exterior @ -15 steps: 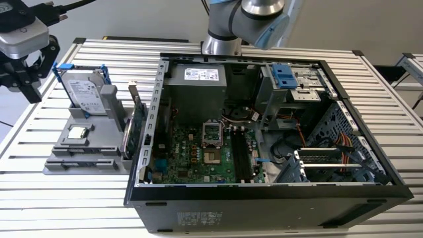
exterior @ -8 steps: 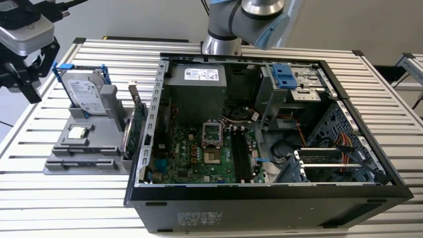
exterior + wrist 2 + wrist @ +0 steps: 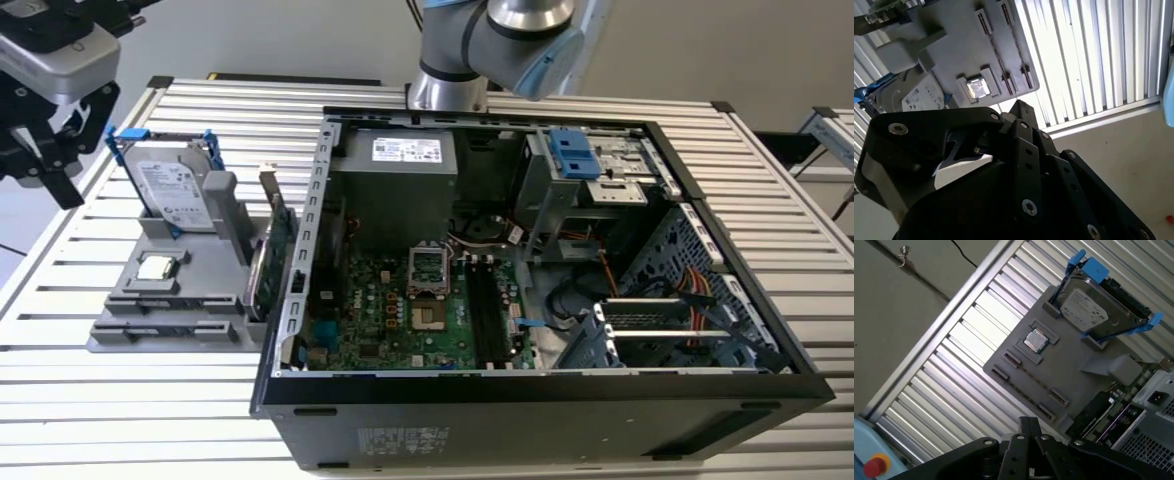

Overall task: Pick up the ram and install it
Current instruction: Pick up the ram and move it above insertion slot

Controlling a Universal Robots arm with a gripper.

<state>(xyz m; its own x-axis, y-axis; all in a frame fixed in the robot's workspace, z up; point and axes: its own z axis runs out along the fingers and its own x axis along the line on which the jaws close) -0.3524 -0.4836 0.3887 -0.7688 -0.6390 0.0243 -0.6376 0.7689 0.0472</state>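
Observation:
My gripper (image 3: 47, 165) hangs above the table's edge at the exterior view's left, beside the grey parts holder (image 3: 120, 335) and well away from the open computer case (image 3: 534, 390). In both wrist views its black fingers meet at one tip (image 3: 1029, 424) (image 3: 1019, 106) with nothing between them, so it is shut. The holder's long narrow slots (image 3: 1026, 385) each hold a thin ram stick. On the motherboard, the long dark memory slots (image 3: 483, 315) run beside the processor socket (image 3: 427, 268). I cannot make out any ram there.
The holder carries a silver hard drive with blue clips (image 3: 174, 185), a small square chip (image 3: 158, 267) and an upright green expansion card (image 3: 271, 262). The arm's base (image 3: 447, 60) stands behind the case. Orange cables (image 3: 654, 290) and a drive cage fill its right side.

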